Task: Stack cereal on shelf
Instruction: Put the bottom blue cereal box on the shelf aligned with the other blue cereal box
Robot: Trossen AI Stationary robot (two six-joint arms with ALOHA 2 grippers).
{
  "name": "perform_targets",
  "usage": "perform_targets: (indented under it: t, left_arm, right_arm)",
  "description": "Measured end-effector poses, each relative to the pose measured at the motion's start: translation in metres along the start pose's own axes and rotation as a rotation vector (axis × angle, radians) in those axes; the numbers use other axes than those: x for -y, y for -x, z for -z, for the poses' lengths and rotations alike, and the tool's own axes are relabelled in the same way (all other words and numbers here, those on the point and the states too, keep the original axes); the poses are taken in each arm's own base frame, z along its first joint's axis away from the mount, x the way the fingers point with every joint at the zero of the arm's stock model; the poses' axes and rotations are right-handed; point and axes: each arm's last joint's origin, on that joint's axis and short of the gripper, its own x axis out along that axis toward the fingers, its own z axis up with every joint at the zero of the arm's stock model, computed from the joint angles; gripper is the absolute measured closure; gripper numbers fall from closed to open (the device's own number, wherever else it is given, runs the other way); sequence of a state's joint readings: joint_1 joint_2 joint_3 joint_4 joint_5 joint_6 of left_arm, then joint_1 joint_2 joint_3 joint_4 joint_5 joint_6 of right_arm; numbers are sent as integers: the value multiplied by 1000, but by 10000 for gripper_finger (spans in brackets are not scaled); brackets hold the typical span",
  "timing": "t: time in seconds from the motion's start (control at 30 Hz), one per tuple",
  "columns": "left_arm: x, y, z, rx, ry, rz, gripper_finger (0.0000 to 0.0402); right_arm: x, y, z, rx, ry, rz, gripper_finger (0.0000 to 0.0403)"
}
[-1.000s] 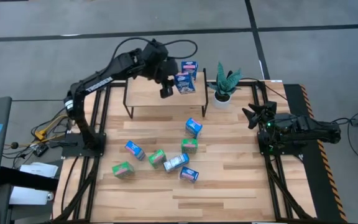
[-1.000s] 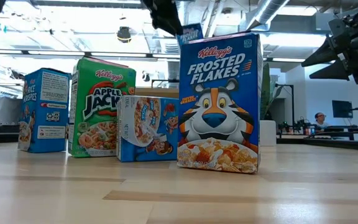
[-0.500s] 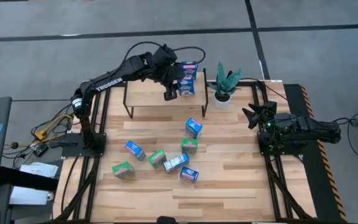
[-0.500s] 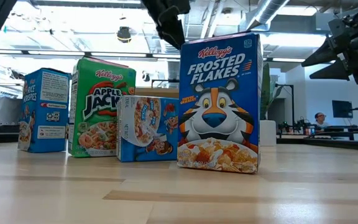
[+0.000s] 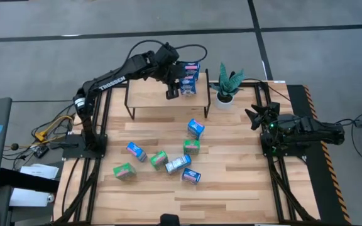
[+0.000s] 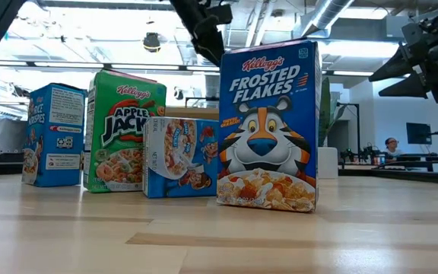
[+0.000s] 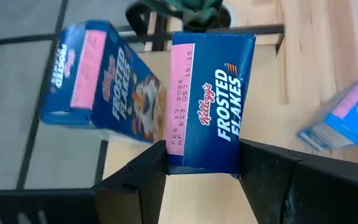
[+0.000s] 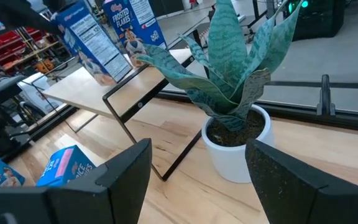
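My left gripper (image 5: pixel 175 90) reaches over the right end of the light-wood shelf (image 5: pixel 148 95) and is shut on a blue Frosted Flakes cereal box (image 7: pixel 207 93). Close beside that box, a second blue Frosted Flakes box (image 7: pixel 98 81) stands at the shelf's far right corner (image 5: pixel 192 66). Several more cereal boxes, blue and green, stand and lie on the table in front of the shelf (image 5: pixel 168 160). My right gripper (image 5: pixel 256 116) waits open at the table's right edge, facing a potted plant (image 8: pixel 235 93). My left gripper pinches the box's near end (image 7: pixel 202 163) between its two fingers (image 7: pixel 138 177), one on each of two opposite sides. The fingers come slanting down from the near left, along the box. Whether the box's far end touches the shelf board I cannot tell.
The potted plant (image 5: pixel 227 85) stands just right of the shelf's right legs. The left half of the shelf board (image 5: pixel 143 94) is bare wood. In the low view a tall Frosted Flakes box (image 6: pixel 268 125) and an Apple Jacks box (image 6: pixel 124 133) stand in front.
My left gripper has gone down and toward the table's far right, carrying the held box closer to the shelf's right end and to the box standing there. Its fingers have kept their hold.
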State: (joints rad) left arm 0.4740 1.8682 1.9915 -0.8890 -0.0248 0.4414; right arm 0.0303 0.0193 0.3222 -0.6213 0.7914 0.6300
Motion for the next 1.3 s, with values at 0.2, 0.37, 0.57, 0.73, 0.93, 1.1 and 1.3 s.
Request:
perform_targets:
  t: [0.2,0.37,0.57,0.73,0.93,1.1,1.3]
  left_arm:
    - [-1,-13,0,9,-7,11,239]
    - [-2,-12,-2,16,-4,-3,239]
    - [-5,-6,-5,15,-5,-30,239]
    - [-5,-6,-5,15,0,-28,239]
    - [-5,-6,-5,16,10,-21,238]
    - [-5,-6,-5,19,-6,-22,204]
    - [-5,-6,-5,11,6,-49,144]
  right_arm:
    - [0,0,0,0,1,1,117]
    - [0,0,0,0,2,1,117]
    - [0,0,0,0,1,0,117]
    - [0,0,0,0,1,0,117]
    - [0,0,0,0,1,1,117]
    - [0,0,0,0,1,0,117]
    - [0,0,0,0,1,0,117]
